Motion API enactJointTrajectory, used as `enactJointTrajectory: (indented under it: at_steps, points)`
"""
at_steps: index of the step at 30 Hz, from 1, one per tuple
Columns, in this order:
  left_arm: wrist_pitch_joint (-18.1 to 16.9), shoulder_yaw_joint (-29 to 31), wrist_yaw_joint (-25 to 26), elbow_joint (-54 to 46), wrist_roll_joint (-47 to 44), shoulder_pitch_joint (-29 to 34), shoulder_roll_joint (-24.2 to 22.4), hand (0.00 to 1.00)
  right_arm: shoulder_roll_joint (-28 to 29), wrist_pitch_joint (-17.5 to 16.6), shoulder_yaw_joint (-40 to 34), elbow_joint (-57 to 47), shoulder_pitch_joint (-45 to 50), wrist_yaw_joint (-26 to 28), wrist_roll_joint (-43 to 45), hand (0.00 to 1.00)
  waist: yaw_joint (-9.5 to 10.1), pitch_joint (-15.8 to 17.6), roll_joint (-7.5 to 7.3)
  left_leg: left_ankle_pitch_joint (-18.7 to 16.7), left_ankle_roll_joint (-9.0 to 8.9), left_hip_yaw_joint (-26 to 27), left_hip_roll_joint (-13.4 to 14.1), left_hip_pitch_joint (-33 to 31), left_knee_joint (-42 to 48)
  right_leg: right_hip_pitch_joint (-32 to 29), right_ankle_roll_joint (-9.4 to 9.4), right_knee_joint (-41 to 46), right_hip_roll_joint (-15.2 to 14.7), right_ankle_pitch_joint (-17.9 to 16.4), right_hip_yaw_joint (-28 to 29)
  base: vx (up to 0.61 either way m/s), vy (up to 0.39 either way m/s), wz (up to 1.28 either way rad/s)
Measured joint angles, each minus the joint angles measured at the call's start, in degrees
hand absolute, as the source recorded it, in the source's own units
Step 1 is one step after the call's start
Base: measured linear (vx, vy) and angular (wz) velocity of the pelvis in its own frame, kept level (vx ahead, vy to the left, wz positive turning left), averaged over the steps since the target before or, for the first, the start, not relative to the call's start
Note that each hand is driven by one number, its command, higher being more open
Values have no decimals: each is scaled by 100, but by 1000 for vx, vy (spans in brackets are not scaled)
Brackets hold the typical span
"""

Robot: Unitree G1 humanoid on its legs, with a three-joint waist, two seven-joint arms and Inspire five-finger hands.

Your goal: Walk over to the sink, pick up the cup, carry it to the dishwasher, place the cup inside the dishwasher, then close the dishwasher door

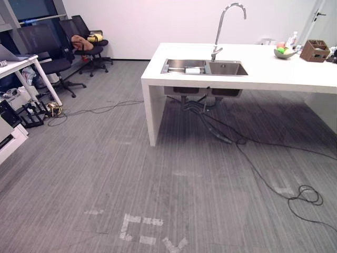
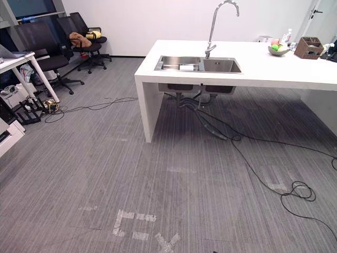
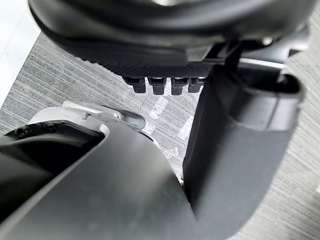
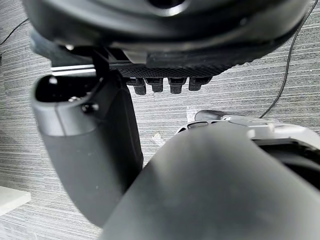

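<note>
One white cup (image 1: 192, 70) crosswise in sink (image 1: 227, 68)

The bench (image 1: 284, 74) is showing a smooth white top with a soft matt finish. The sink (image 1: 227, 68) set into it is looking like brushed steel, dull and grey, while the tap (image 1: 219, 31) is gleaming as polished metal. The floor (image 1: 158, 174) is showing grey carpet, finely ribbed and rough, with worn, patchy pale tape marks (image 1: 138, 226) on it. The chairs (image 1: 39, 41) are showing black mesh cloth backs. A brown crate (image 1: 315, 51) on the bench is looking like wood or wicker; which one is unclear. The left hand (image 3: 160, 50) and the right hand (image 4: 165, 50) are showing dark matt plastic, each with a finely dimpled strip across the palm.
</note>
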Motion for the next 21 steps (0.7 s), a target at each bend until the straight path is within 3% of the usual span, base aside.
enactJointTrajectory:
  at_steps: [8, 11, 12, 13, 15, 17, 21]
  points:
    - [-35, 6, -111, -20, -222, 22, 1, 100, 1, -3, -2, 6, -1, 52, 57, 100, 11, 74, -27, 13, 24, -106, -42, 6, 0, 37, 20, 46, -50, -6, -110, 2, -3, 7]
    - [-11, 17, -220, -56, -217, 21, 26, 100, 21, 25, -40, -57, 1, 49, 307, 100, 13, 179, -65, -55, 73, -165, -98, 24, 46, -219, 92, 771, -215, -427, -171, -11, 22, 14]
    - [60, 22, -312, -145, -216, 22, 113, 100, 107, 22, -79, -182, 15, 30, 402, 100, 8, 262, -201, -214, 183, -168, -210, -14, 230, -494, 187, 1542, -461, -817, -169, 3, 62, 15]
    - [94, 22, -330, -174, -216, 22, 148, 100, 139, 22, -82, -217, 19, 28, 408, 100, 8, 300, -259, -273, 214, -171, -258, -17, 322, -576, 253, 1872, -573, -940, -169, 8, 84, 10]
    - [145, 24, -336, -224, -217, 13, 176, 100, 152, 31, -107, -371, 8, 4, 489, 100, -15, 419, -238, -398, 375, -245, -284, 62, 529, -1263, 394, 3526, -888, -1055, -94, 7, 66, 13]
    - [218, 70, -330, -245, -310, 11, 191, 100, 183, 47, -106, -458, 10, -23, 501, 100, -65, 459, -273, -564, 400, -319, -201, 146, 745, -1387, 328, 3696, -902, -1241, -53, 66, 37, 22]
    - [337, 205, -312, -248, -543, -36, 169, 100, 188, 52, -180, -676, 39, 84, 529, 100, -36, 524, -234, -975, 311, -358, 25, 158, 1143, -1885, 335, 3384, -885, -1235, -139, 164, -31, 2]
